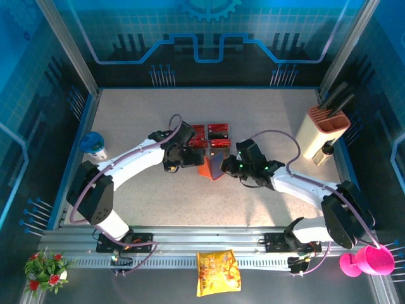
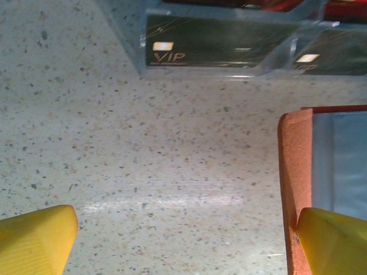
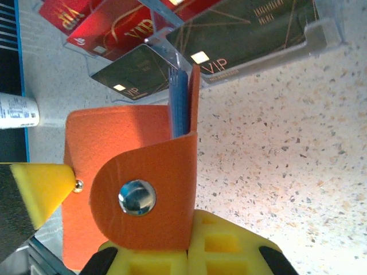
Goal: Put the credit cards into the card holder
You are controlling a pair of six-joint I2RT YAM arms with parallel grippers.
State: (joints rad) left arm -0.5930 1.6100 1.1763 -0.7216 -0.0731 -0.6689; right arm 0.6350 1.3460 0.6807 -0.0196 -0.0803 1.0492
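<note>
At the middle of the bench (image 2: 143, 172), the right fingers (image 3: 40, 183) are clamped on the upright orange card holder (image 3: 132, 172) while the left fingers (image 2: 34, 238) hang wide apart beside it, so the likely next move is pinching the holder's near cover with the left fingers to hold it open.

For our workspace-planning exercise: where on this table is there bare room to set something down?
Free: far strip between card racks and back wall; near patch between card holder and front rail. Crowded: centre, where racks, holder, left pincer and right pincer meet.
</note>
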